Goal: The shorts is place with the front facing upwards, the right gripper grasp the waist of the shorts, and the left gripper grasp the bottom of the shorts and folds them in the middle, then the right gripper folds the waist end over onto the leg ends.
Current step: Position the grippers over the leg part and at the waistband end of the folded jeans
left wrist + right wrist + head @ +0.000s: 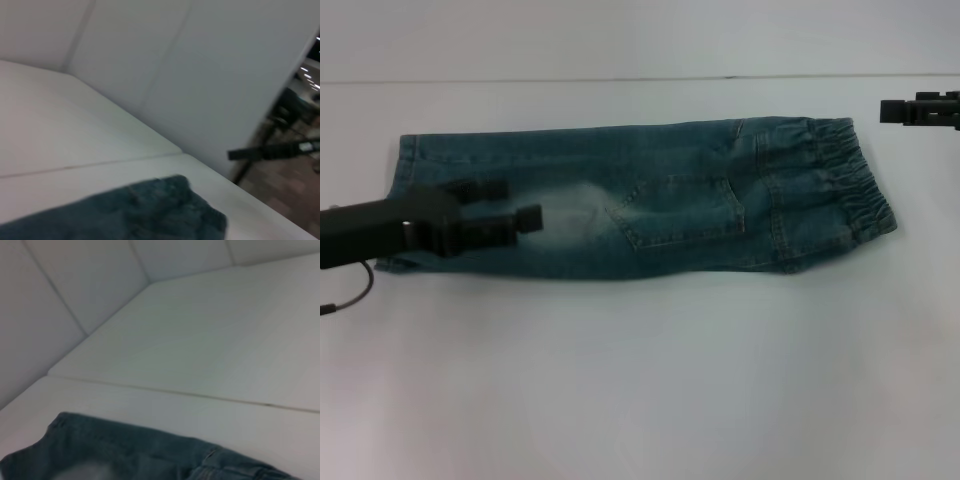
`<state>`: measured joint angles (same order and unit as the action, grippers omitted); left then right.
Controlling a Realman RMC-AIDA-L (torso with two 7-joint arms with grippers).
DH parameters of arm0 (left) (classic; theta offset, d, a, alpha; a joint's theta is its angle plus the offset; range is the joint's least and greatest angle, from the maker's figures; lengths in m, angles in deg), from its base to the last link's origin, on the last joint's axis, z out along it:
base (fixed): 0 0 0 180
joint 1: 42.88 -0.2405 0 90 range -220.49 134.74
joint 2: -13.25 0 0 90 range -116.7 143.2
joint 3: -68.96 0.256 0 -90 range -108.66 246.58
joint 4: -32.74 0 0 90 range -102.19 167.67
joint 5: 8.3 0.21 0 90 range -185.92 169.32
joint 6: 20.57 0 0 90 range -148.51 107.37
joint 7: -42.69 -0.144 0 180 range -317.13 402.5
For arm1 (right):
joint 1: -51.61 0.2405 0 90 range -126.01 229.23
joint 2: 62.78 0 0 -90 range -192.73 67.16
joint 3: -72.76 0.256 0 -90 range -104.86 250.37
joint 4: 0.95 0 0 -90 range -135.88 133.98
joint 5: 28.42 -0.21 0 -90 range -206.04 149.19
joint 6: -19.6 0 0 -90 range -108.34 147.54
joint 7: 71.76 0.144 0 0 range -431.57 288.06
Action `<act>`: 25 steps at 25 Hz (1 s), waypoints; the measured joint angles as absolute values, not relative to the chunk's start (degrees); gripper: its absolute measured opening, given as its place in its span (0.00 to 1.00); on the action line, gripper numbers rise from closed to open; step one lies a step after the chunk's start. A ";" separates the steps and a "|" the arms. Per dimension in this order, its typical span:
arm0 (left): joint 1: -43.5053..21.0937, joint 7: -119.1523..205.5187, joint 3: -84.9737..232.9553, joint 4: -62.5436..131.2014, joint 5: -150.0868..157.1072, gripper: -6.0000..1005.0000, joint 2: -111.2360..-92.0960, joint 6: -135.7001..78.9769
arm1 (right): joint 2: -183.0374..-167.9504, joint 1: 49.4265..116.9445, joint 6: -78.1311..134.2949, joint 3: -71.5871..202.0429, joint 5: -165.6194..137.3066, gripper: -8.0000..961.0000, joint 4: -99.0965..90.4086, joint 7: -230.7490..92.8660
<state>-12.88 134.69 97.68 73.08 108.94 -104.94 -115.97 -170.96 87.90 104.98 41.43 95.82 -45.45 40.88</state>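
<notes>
The shorts lie already folded lengthwise on the worktop. Left hand hovers open and empty over the leg ends. Right hand, open and empty, sits just beyond the waist; it should pinch both layers there, then carry them over.

Lighting: even and diffuse from overhead; the white table is rendered bright, with only faint shadow under the shorts. Glare: none seen. Focus: the head view is slightly soft; both wrist views are blurred, the denim edges smeared. Background in the left wrist view is dim.
</notes>
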 joint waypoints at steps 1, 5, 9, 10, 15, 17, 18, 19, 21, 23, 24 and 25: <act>-12.90 134.57 98.60 73.37 108.95 0.93 -105.05 -116.78 | -170.96 87.90 104.98 41.43 95.82 0.95 -45.45 40.88; -12.95 133.97 100.19 73.54 108.95 0.93 -105.31 -117.99 | -170.37 88.39 111.01 38.76 100.51 0.95 -50.97 44.20; -12.84 133.95 101.27 73.65 108.95 0.93 -105.48 -118.20 | -170.41 89.50 113.51 37.86 103.97 0.94 -52.71 45.51; -12.80 133.95 101.29 73.66 108.95 0.93 -105.48 -118.20 | -170.50 89.89 113.90 37.38 105.14 0.94 -53.13 46.11; -12.70 133.61 101.40 73.60 108.95 0.93 -105.48 -118.09 | -170.97 92.63 113.36 35.32 111.69 0.94 -53.70 51.14; -12.56 132.99 101.82 73.42 108.95 0.93 -105.49 -117.75 | -171.20 94.04 112.54 34.64 114.51 0.94 -53.63 53.24; -12.48 132.82 101.92 73.36 108.95 0.93 -105.49 -117.70 | -171.45 94.97 112.00 34.00 116.20 0.94 -53.47 54.38; -12.40 132.71 101.96 73.31 108.95 0.93 -105.48 -117.61 | -171.71 95.64 111.30 33.35 117.70 0.94 -53.36 55.31; -12.13 132.59 102.35 73.25 108.94 0.93 -105.49 -116.97 | -172.40 96.87 109.67 31.84 120.45 0.94 -53.19 57.20; -12.11 132.59 102.51 73.22 108.94 0.93 -105.49 -116.68 | -173.03 97.55 107.51 30.09 122.36 0.94 -53.09 58.73; -12.11 132.59 102.66 73.16 108.94 0.93 -105.49 -116.37 | -173.15 97.65 106.76 29.55 122.58 0.94 -52.96 59.10; -12.11 132.59 102.75 73.03 108.94 0.93 -105.49 -116.06 | -173.28 97.79 105.78 28.82 122.83 0.94 -52.69 59.63</act>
<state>-12.11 132.59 102.75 73.03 108.94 -105.49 -116.06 -173.28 97.79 105.78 28.82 122.83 -52.69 59.63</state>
